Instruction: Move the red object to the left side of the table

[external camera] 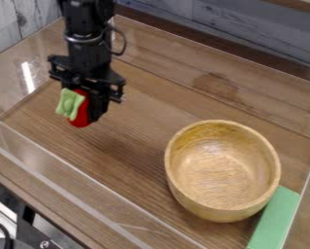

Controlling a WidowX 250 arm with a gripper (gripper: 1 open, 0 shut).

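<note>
On the brown wood-grain table [144,136] with low clear acrylic walls, a smooth round wooden bowl [223,170] sits beside a flat light-green rectangular block [275,224], while the black end effector [82,102] is clenched on the small rounded red toy fruit [80,115] at the table's left side.

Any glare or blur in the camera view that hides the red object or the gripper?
Camera view: soft glare streaks on the table and acrylic walls, none over the gripper; the red object is sharp, with a faint shadow below it.
</note>
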